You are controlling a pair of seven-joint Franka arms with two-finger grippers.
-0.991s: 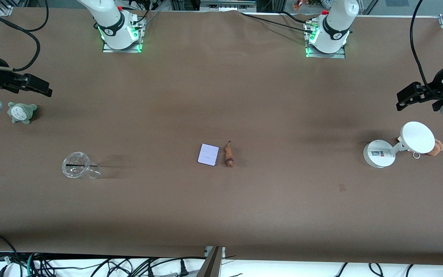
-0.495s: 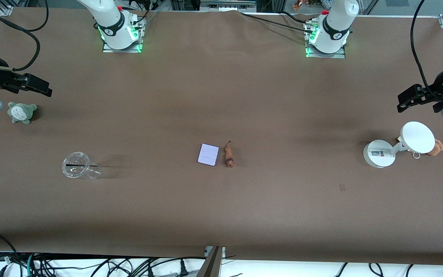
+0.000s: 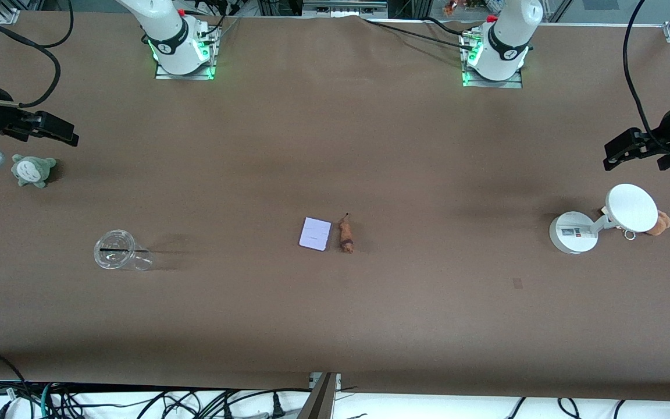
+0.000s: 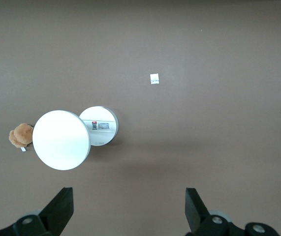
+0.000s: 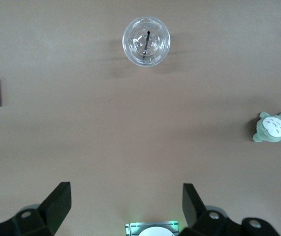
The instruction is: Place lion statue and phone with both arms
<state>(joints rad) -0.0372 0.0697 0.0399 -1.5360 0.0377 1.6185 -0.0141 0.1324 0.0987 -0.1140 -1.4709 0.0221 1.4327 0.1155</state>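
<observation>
Brown tabletop (image 3: 335, 145), matte, both arm bases along its top edge. Phone (image 3: 314, 234): flat, mid-tabletop, well apart from every edge; only its end shows in the right wrist view. Lion statue (image 3: 346, 235): lying just beside the phone, toward the left arm's end, a narrow gap between them; not found in either wrist view. Left end effector (image 4: 129, 209): fingers spread, holding nothing, up in the air over the edge at the left arm's end, near the white stand (image 3: 572, 233). Right end effector (image 5: 126, 204): fingers spread, holding nothing, over the edge at the right arm's end, above the grey-green plush (image 3: 32, 170). Clear cup (image 3: 121, 251): upright, a dark straw across its mouth, nearer the front camera than the plush. Tan plush (image 3: 659, 222): mostly hidden by the stand's round disc. Progress, judged: neither item is gripped and both arms hang well apart from them, so either the placing is done or it has not begun; the frames do not settle which. Both arms are cut off by the frame edges.
</observation>
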